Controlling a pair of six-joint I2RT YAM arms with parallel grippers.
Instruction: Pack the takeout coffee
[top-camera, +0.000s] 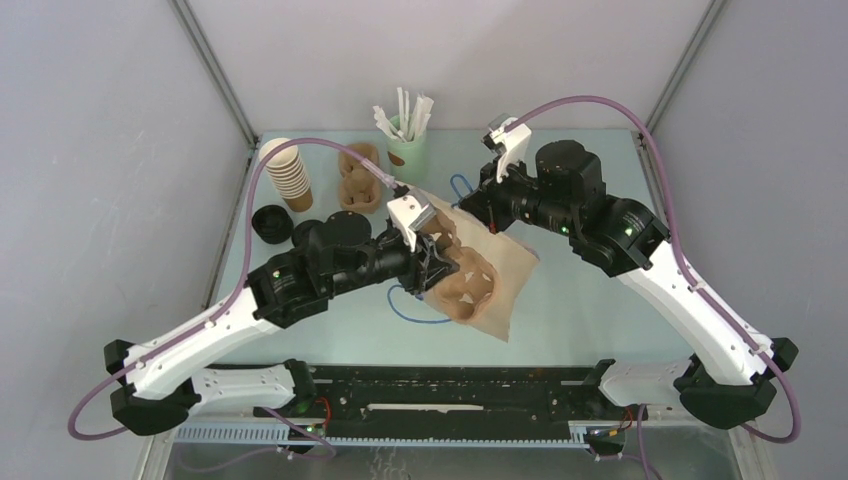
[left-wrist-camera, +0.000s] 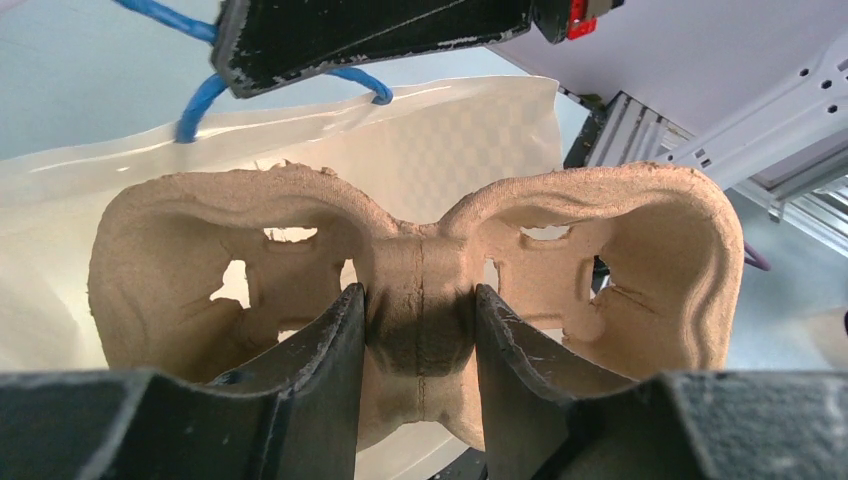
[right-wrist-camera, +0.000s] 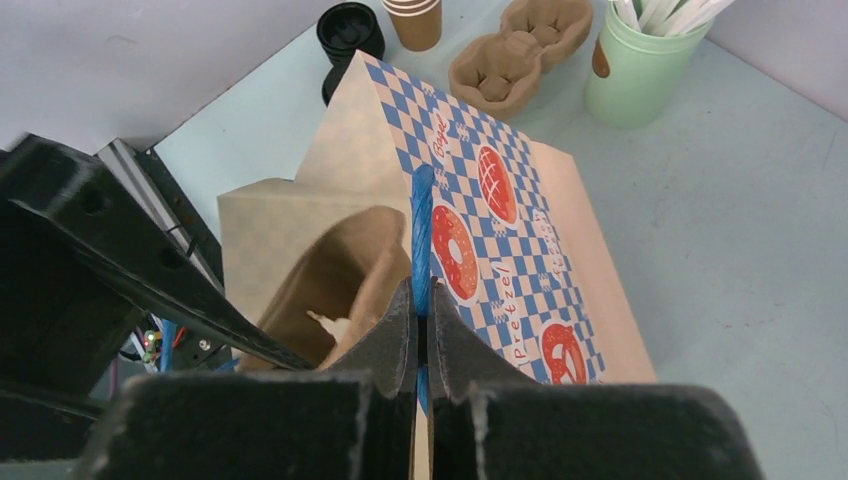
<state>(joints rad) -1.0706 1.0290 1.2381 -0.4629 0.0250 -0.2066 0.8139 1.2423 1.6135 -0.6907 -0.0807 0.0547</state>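
Note:
My left gripper (top-camera: 435, 262) (left-wrist-camera: 420, 300) is shut on the middle ridge of a brown pulp cup carrier (top-camera: 470, 285) (left-wrist-camera: 160, 260). The carrier lies partly inside the mouth of a paper bag (top-camera: 510, 290) (right-wrist-camera: 500, 200) printed with blue checks and pretzels. My right gripper (top-camera: 478, 205) (right-wrist-camera: 421, 300) is shut on the bag's blue handle (right-wrist-camera: 422, 230) (left-wrist-camera: 200, 105) and holds the mouth up. The carrier's pockets hold nothing. As for the takeout coffee, I see only two round black lids (top-camera: 270, 222) (right-wrist-camera: 350, 30) at the left; whether cups stand under them I cannot tell.
A stack of lidless brown cups (top-camera: 285, 170) and a second pulp carrier (top-camera: 360, 180) (right-wrist-camera: 520, 55) stand at the back left. A green cup of white stirrers (top-camera: 408, 150) (right-wrist-camera: 640, 70) is at the back middle. The bag's other blue handle (top-camera: 410, 308) sticks out above the table.

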